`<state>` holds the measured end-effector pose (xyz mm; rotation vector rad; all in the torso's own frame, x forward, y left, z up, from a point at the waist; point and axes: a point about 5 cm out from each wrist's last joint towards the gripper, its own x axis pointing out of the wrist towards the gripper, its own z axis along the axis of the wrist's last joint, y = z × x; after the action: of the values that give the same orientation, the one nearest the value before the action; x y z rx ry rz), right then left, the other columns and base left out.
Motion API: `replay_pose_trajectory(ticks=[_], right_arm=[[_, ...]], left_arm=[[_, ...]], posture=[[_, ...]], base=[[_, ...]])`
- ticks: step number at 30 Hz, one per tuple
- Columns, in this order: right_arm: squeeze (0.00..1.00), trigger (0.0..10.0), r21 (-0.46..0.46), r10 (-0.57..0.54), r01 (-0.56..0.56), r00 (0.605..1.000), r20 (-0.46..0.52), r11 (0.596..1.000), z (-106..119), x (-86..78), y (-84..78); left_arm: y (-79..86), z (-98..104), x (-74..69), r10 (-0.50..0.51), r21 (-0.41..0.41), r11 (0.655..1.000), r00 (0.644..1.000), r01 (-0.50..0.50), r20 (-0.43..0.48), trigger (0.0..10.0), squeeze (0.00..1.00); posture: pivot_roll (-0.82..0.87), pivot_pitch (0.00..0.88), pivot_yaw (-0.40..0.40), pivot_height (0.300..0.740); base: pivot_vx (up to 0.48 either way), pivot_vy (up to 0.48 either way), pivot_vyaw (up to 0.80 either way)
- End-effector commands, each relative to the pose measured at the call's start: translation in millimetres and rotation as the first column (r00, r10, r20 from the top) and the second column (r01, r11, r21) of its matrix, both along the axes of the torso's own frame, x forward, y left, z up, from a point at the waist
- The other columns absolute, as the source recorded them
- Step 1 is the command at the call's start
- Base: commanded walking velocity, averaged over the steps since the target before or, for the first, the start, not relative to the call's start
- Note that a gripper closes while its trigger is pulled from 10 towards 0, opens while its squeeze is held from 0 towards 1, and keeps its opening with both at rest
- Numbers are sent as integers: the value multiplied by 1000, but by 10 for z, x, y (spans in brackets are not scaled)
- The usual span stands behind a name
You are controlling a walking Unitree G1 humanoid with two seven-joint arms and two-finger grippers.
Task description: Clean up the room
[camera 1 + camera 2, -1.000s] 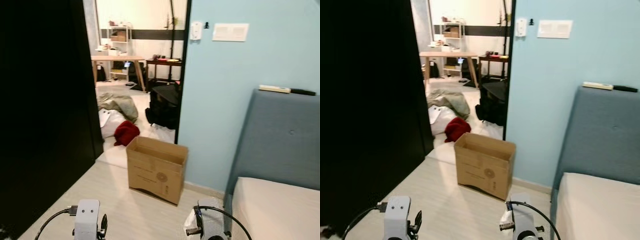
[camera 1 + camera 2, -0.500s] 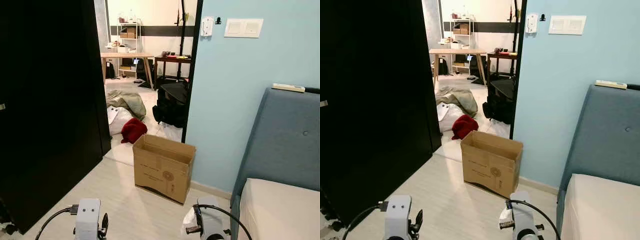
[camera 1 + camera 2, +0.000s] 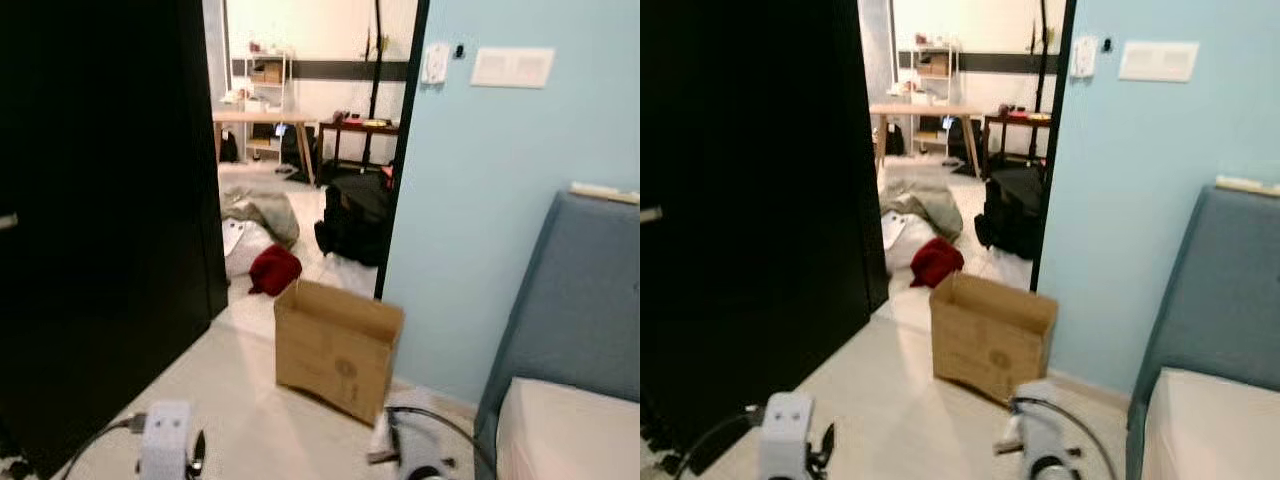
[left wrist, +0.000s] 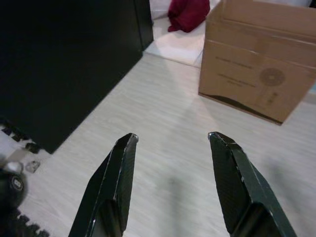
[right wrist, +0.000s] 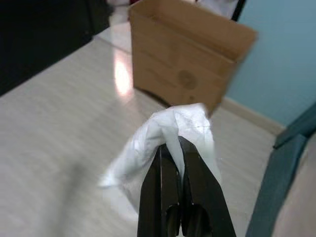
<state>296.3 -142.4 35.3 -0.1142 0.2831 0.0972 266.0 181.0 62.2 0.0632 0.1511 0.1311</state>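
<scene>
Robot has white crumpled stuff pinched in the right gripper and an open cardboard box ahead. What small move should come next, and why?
Probably a short step forward to bring the right gripper nearer the cardboard box. Its fingers are shut on a crumpled white wad, and the box stands open-topped on the floor ahead, beyond the wad. The left gripper is open and holds nothing.

One cardboard box (image 3: 338, 347); one red cloth (image 3: 274, 270) — one black bag (image 3: 355, 217); two tables (image 3: 262, 118).

Crumpled white tissue (image 5: 173, 131) pinched in right end effector (image 5: 174, 143); open cardboard box (image 3: 338, 345) upright on floor.
</scene>
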Motion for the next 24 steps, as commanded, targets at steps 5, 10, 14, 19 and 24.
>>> replay_pose_trajectory(ticks=[5, 10, 14, 19, 24], right_arm=[[0, 10000, -7, -30, 30, 999, -15, 1000, -30, -20, -97], [0, 10000, -9, -27, 27, 999, -17, 1000, -35, -23, -99], [0, 10000, -8, -28, 28, 999, -18, 1000, -37, -26, -101], [0, 10000, -9, -32, 32, 999, -25, 999, -46, -33, -108], [0, 10000, -14, -37, 36, 999, -32, 999, -53, -36, -116]], left_arm=[[-40, -23, -5, -12, -5, 1000, 1000, 12, -10, 10000, 0], [-42, -26, -7, -16, 0, 1000, 1000, 16, -13, 10000, 0], [-43, -25, -9, -17, 1, 1000, 1000, 17, -10, 10000, 0], [-45, -26, -11, -18, 1, 1000, 1000, 18, -10, 10000, 0], [-46, -23, -8, -24, 9, 1000, 1000, 24, -9, 10000, 0]], posture=[[-37, 32, -10, 740], [-36, 31, -12, 740], [-38, 32, -10, 740], [-37, 31, -10, 740], [-39, 32, -10, 740]], base=[[297, 0, 0], [298, 0, 0], [300, 0, 0], [298, 0, 0], [299, 0, 0]])
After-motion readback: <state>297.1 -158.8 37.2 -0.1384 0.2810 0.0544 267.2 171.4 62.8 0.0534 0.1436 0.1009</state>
